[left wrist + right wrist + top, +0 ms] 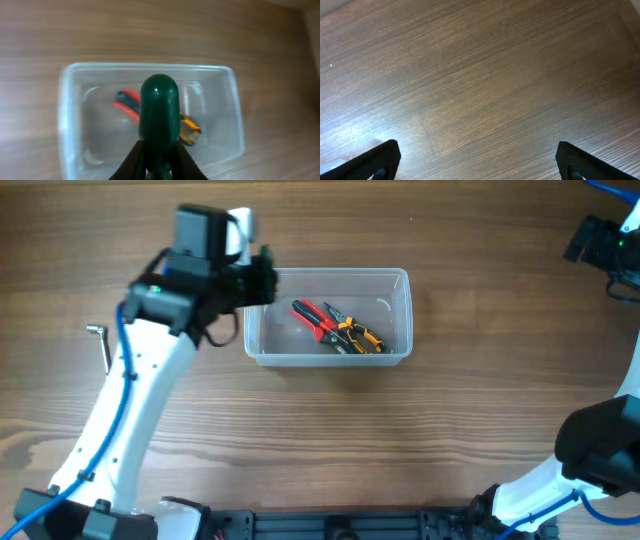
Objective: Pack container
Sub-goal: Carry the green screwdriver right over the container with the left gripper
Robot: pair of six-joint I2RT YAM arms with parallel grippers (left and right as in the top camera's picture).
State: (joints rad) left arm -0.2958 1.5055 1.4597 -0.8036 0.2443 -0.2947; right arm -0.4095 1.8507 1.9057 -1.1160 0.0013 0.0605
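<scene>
The container is a clear plastic tub in the middle of the table, seen from above in the left wrist view as well. In it lie red-handled pliers and orange-and-black pliers. My left gripper hangs over the tub's left end, shut on a dark green tool handle that points out over the tub. My right gripper is at the far right back, open over bare wood, with nothing between its fingers.
A small metal hex key lies on the wooden table to the left of my left arm. The black rail of the arm bases runs along the front edge.
</scene>
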